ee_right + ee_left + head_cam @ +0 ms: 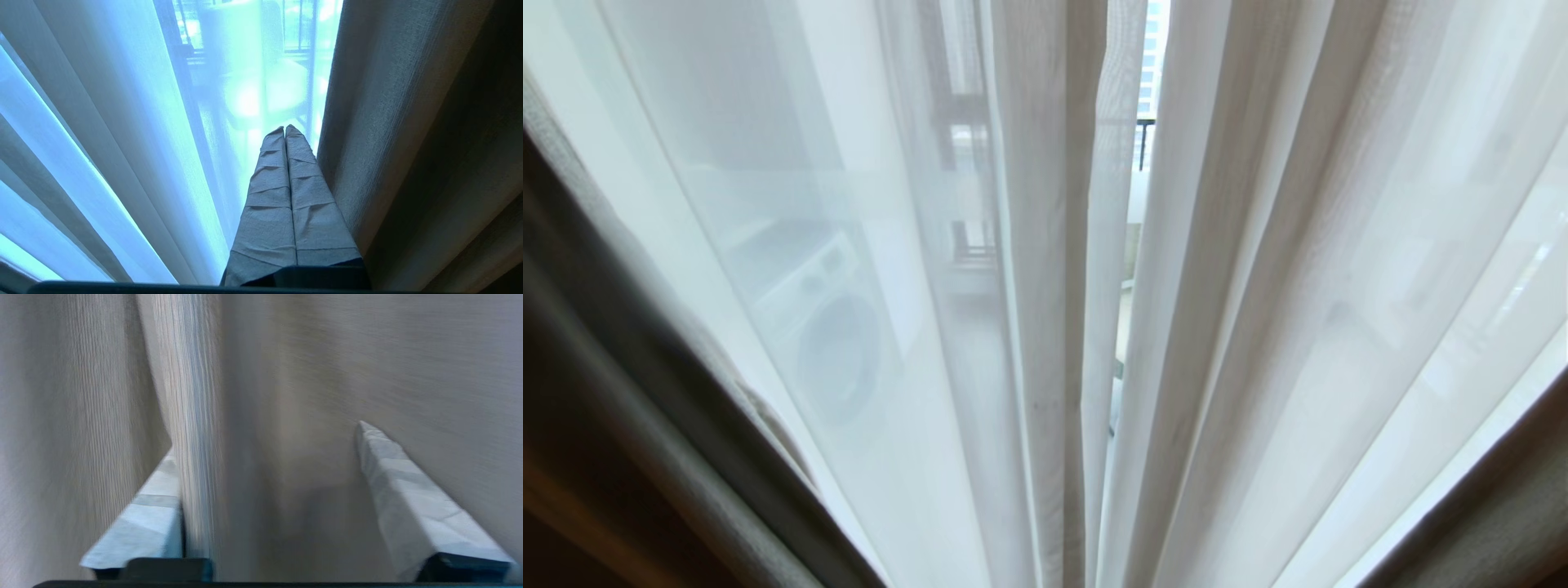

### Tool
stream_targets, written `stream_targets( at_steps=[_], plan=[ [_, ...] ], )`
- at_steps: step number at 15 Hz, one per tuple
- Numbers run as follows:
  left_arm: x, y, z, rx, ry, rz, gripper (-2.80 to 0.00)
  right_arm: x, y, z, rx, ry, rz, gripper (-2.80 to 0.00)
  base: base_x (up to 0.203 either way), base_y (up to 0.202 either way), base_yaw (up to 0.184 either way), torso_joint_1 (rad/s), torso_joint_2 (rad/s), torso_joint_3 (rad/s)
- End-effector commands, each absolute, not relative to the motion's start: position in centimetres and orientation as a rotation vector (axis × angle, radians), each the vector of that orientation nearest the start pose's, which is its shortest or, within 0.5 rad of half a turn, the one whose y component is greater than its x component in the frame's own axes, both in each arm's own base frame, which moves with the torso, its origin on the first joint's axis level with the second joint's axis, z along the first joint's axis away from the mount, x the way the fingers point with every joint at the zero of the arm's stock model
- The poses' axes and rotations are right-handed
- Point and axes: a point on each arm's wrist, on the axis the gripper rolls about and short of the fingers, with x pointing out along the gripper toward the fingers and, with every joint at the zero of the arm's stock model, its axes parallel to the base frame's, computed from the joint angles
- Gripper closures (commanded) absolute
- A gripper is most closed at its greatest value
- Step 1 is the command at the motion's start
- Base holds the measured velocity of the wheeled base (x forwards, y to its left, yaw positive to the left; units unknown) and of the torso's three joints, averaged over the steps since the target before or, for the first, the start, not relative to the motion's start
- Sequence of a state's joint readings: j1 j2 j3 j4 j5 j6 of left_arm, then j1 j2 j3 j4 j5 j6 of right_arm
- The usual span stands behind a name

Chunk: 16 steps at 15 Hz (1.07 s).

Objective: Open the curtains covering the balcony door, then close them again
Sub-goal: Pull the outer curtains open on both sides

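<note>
From the head, the sheer curtains (1045,327) hang almost drawn with a thin gap onto the balcony and beige drapes (645,425) at both edges, no arm in sight; the left gripper (265,437) spreads wide around a fabric fold, while the right gripper (284,130) rests pinched together, empty, between sheer and drape

support: no floor, tabletop or shelf in view | hanging: sheer white curtains (1045,327) fill the head view, narrow gap between the two panels | beige-grey opaque curtains (645,457) at both lower edges | resting on a surface: cannot tell
</note>
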<state>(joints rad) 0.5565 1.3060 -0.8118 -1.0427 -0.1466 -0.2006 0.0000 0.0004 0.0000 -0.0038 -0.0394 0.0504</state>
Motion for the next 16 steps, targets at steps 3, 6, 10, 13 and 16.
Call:
stream_targets(
  at_steps=[3, 6, 10, 13, 16],
  plan=[
    [13.2, 8.6, 31.6, 0.014, -0.573, 0.382, -2.80, -2.3, -0.1, 7.6, 0.051, -0.006, -0.040, 0.00, 0.000, 0.000, 0.000, 0.000, 0.00, 0.000],
    [10.3, 7.0, 30.5, 0.025, -0.585, 0.403, -2.80, -2.3, -0.1, 7.6, 0.051, -0.006, -0.040, 0.00, 0.000, 0.000, 0.000, 0.000, 0.00, 0.000],
    [7.7, 5.2, 29.3, 0.001, -0.531, 0.420, -2.80, -2.3, -0.1, 7.6, 0.051, -0.006, -0.040, 0.00, 0.000, 0.000, 0.000, 0.000, 0.00, 0.000],
    [7.3, 4.9, 29.1, -0.001, -0.527, 0.422, -2.80, -2.3, -0.1, 7.6, 0.051, -0.006, -0.040, 0.00, 0.000, 0.000, 0.000, 0.000, 0.00, 0.000],
    [7.4, 5.0, 28.8, -0.005, -0.517, 0.420, 0.00, -2.3, -0.1, 7.6, 0.051, -0.006, -0.040, 0.00, 0.000, 0.000, 0.000, 0.000, 0.00, 0.000]
  ],
)
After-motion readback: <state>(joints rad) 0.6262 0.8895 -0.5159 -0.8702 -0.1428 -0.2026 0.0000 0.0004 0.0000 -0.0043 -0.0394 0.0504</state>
